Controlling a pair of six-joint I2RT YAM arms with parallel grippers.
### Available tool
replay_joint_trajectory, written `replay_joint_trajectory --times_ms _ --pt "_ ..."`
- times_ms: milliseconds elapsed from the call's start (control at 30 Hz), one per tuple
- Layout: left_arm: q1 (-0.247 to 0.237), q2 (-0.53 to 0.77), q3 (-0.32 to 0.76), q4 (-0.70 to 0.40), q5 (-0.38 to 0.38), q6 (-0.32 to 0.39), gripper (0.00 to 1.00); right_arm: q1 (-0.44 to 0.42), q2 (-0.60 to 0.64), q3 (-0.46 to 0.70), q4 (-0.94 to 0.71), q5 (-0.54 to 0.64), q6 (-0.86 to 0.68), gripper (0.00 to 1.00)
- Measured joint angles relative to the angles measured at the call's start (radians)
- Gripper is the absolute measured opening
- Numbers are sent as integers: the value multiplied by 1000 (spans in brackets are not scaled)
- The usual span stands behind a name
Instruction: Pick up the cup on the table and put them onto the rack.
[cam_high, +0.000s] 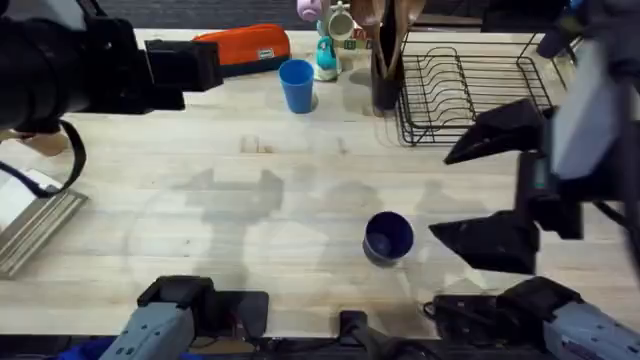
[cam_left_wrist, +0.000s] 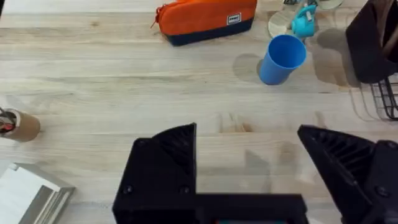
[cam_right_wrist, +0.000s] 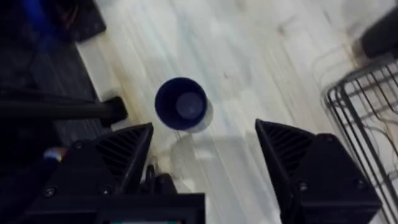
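Navy cup (cam_high: 388, 238) standing near-centre, untouched | right gripper (cam_high: 490, 190) hovering beside it, fingers apart | step: approaching | next: lowering around cup, closing, carrying to rack (cam_high: 470, 85)

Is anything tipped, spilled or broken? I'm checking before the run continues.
Nothing stands out. The dark blue cup and the light blue cup both stand upright on the table, apart from the rack.

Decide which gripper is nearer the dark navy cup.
Right. The open right gripper hangs just beside the dark navy cup; the open left gripper faces the far light blue cup.
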Motion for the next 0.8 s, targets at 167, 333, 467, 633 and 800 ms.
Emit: replay_joint_trajectory --times_ms 167,333,467,633,800 --pt "0 0 0 0 0 0 993 17 87 0 4 0 -60 992" --pt "0 0 0 0 0 0 993 17 166 0 5 0 -78 992" --pt "0 0 0 0 0 0 993 17 212 0 4 0 -84 992" --pt "0 0 0 0 0 0 993 17 252 0 4 20 -93 992" --pt "0 0 0 0 0 0 993 23 266 0 7 66 -104 992"
